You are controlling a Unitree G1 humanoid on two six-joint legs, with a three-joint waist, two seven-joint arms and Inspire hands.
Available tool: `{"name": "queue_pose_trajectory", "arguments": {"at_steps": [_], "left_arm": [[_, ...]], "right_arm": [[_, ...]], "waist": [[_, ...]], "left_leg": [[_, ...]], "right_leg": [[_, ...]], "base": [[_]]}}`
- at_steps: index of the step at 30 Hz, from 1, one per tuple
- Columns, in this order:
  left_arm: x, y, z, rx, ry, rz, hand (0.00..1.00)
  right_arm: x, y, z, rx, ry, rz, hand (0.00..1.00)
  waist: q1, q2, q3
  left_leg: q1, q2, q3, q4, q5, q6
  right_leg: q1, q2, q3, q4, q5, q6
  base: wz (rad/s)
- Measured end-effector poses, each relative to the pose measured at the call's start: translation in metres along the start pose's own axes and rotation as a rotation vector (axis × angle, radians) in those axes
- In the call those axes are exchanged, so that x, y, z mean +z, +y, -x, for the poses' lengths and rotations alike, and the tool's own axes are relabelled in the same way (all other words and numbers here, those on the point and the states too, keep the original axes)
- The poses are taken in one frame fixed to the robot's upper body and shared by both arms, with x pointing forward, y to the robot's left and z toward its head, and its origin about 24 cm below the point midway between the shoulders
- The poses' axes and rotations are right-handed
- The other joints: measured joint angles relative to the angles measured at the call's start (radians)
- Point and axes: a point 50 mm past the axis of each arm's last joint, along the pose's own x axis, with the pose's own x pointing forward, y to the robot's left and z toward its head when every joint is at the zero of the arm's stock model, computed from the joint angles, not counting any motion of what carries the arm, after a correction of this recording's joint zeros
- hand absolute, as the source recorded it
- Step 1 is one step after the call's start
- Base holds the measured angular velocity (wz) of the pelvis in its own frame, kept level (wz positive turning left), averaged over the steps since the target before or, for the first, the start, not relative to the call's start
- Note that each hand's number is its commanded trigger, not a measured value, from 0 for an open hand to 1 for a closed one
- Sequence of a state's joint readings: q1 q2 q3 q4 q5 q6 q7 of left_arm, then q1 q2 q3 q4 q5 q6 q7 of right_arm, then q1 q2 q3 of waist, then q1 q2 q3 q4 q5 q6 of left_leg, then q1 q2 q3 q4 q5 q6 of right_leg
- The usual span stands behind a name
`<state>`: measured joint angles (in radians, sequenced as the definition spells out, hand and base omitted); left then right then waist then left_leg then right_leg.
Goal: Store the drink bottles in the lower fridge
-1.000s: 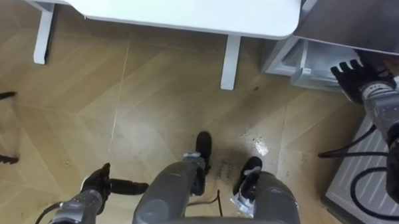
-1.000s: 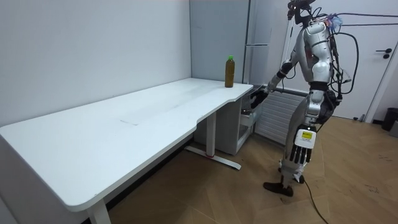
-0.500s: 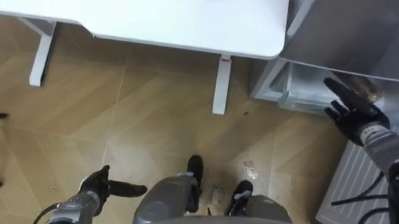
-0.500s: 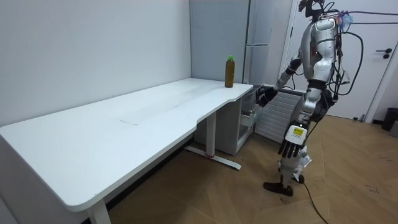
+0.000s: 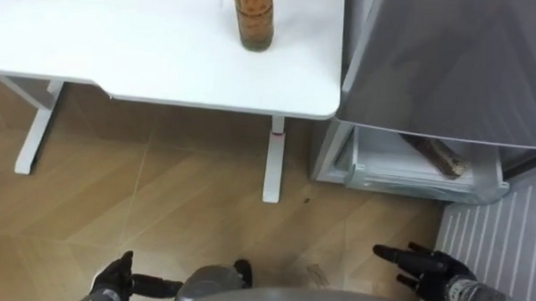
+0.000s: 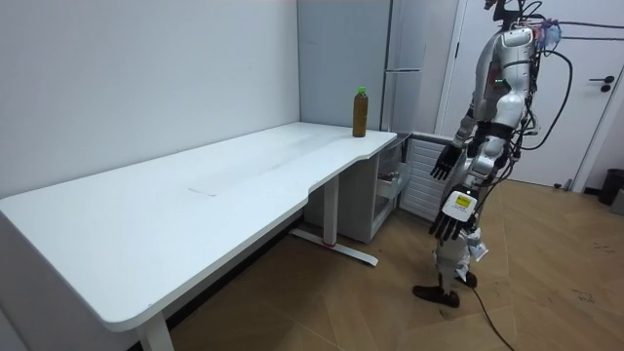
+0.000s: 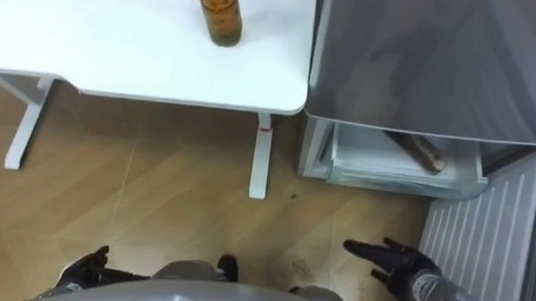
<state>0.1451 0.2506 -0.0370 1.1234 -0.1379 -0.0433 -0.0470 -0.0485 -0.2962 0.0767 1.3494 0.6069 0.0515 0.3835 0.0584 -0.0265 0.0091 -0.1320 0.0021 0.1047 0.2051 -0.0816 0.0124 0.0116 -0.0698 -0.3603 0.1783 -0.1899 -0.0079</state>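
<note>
Off the fridge (image 5: 450, 67) now, right hand (image 5: 425, 266)

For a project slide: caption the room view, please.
Humanoid stands by the open lower fridge, left robot hand and right robot hand open, empty; a drink bottle stands on the white table.

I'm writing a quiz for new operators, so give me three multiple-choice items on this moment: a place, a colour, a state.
1. Where does the brown drink bottle stand? A) on the floor B) on the white table, at its end by the grey fridge C) on a chair
2. What colour is its cap? A) red B) white C) green
3. How is the right hand? A) open, holding nothing B) shut on the bottle C) gripping a handle
Answers: 1 B, upright on the tabletop; 2 C, the room view shows green; 3 A, its fingers are spread, nothing in them.
</note>
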Motion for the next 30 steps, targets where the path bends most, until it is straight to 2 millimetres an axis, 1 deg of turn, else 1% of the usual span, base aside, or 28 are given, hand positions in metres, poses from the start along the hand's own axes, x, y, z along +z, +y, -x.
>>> {"name": "queue_pose_trajectory", "arguments": {"at_steps": [5, 8, 10, 11, 14, 15, 16, 17, 19, 20, 22, 24, 25, 29, 30], "left_arm": [[-0.004, -0.005, 0.001, 0.001, 0.009, 0.01, 0.0], [-0.005, -0.013, 0.0, -0.002, 0.007, 0.047, 0.0], [-0.005, -0.013, 0.0, 0.007, 0.009, 0.047, 0.0], [-0.005, -0.013, 0.0, 0.012, 0.009, 0.039, 0.0], [-0.006, -0.015, 0.0, 0.015, 0.01, 0.075, 0.0], [-0.008, -0.016, 0.0, 0.015, 0.014, 0.086, 0.0], [-0.009, -0.016, 0.001, 0.017, 0.016, 0.096, 0.0], [-0.011, -0.016, 0.001, 0.023, 0.02, 0.116, 0.0], [-0.013, -0.016, 0.002, 0.026, 0.027, 0.122, 0.0], [-0.015, -0.016, 0.002, 0.028, 0.034, 0.122, 0.0], [-0.016, -0.017, 0.002, 0.031, 0.043, 0.122, 0.0], [-0.015, -0.018, 0.001, 0.031, 0.047, 0.118, 0.0], [-0.015, -0.018, 0.001, 0.033, 0.048, 0.118, 0.0], [-0.015, -0.018, 0.0, 0.038, 0.076, 0.117, 0.0], [-0.016, -0.018, 0.0, 0.039, 0.084, 0.117, 0.0]], "right_arm": [[-0.02, 0.002, 0.0, 0.007, 0.038, -0.01, 0.0], [-0.026, 0.008, -0.002, 0.024, 0.057, 0.01, 0.0], [-0.031, 0.011, -0.002, 0.035, 0.059, 0.01, 0.0], [-0.035, 0.011, -0.002, 0.035, 0.062, -0.005, 0.0], [-0.047, 0.011, 0.0, 0.025, 0.085, -0.029, 0.0], [-0.051, 0.011, 0.0, 0.018, 0.09, -0.046, 0.0], [-0.053, 0.011, 0.001, 0.015, 0.093, -0.055, 0.0], [-0.06, 0.01, 0.002, 0.002, 0.101, -0.076, 0.0], [-0.069, 0.008, 0.004, -0.018, 0.116, -0.097, 0.0], [-0.073, 0.007, 0.005, -0.029, 0.131, -0.08, 0.0], [-0.075, 0.005, 0.006, -0.053, 0.147, -0.043, 0.0], [-0.072, 0.005, 0.005, -0.069, 0.147, -0.003, 0.0], [-0.071, 0.005, 0.005, -0.076, 0.147, 0.004, 0.0], [-0.065, 0.008, 0.001, -0.105, 0.148, 0.062, 0.0], [-0.066, 0.008, 0.001, -0.113, 0.15, 0.064, 0.0]], "waist": [[-0.004, -0.005, 0.0036], [-0.015, -0.008, 0.0038], [-0.024, -0.013, 0.0047], [-0.026, -0.01, 0.003], [-0.026, -0.012, 0.0032], [-0.027, -0.011, 0.0007], [-0.027, -0.013, 0.0014], [-0.036, -0.014, -0.0004], [-0.04, -0.016, -0.0008], [-0.038, -0.017, 0.0002], [-0.037, -0.015, 0.0002], [-0.038, -0.011, 0.0011], [-0.039, -0.011, 0.0008], [-0.048, -0.006, -0.0028], [-0.051, -0.002, -0.0052]], "left_leg": [[0.055, -0.002, 0.001, 0.001, -0.026, -0.006], [0.076, -0.006, 0.001, -0.001, -0.036, -0.008], [0.084, -0.008, 0.003, -0.001, -0.042, -0.008], [0.09, -0.008, 0.005, 0.0, -0.047, -0.008], [0.111, -0.009, 0.022, 0.0, -0.06, -0.008], [0.123, -0.009, 0.029, 0.0, -0.065, -0.007], [0.128, -0.009, 0.031, 0.0, -0.069, -0.007], [0.139, -0.01, 0.03, 0.0, -0.073, -0.007], [0.155, -0.012, 0.031, 0.0, -0.082, -0.007], [0.165, -0.011, 0.035, 0.0, -0.086, -0.008], [0.172, -0.01, 0.038, 0.0, -0.092, -0.008], [0.174, -0.01, 0.038, 0.002, -0.097, -0.006], [0.176, -0.01, 0.038, 0.002, -0.098, -0.006], [0.179, -0.01, 0.042, 0.002, -0.1, -0.005], [0.181, -0.01, 0.042, 0.0, -0.1, -0.005]], "right_leg": [[0.067, 0.001, -0.002, -0.013, -0.012, 0.004], [0.084, 0.0, 0.001, -0.012, -0.021, 0.007], [0.09, 0.0, 0.002, -0.011, -0.028, 0.01], [0.095, -0.001, 0.005, -0.012, -0.03, 0.011], [0.112, -0.001, 0.021, -0.018, -0.033, 0.016], [0.125, 0.0, 0.031, -0.027, -0.034, 0.017], [0.13, 0.0, 0.034, -0.027, -0.035, 0.019], [0.14, -0.001, 0.035, -0.028, -0.037, 0.022], [0.155, -0.002, 0.04, -0.029, -0.04, 0.026], [0.161, -0.001, 0.051, -0.03, -0.04, 0.027], [0.163, -0.001, 0.064, -0.029, -0.041, 0.027], [0.162, 0.001, 0.082, -0.029, -0.041, 0.027], [0.163, 0.001, 0.084, -0.029, -0.041, 0.028], [0.162, 0.0, 0.089, -0.028, -0.041, 0.028], [0.163, 0.0, 0.089, -0.028, -0.041, 0.028]], "base": [[0.0], [0.0], [0.0], [-0.07], [-0.15], [-0.2], [-0.13], [-0.05], [-0.09], [-0.23], [-0.22], [-0.16], [-0.11], [-0.03], [0.0]]}}
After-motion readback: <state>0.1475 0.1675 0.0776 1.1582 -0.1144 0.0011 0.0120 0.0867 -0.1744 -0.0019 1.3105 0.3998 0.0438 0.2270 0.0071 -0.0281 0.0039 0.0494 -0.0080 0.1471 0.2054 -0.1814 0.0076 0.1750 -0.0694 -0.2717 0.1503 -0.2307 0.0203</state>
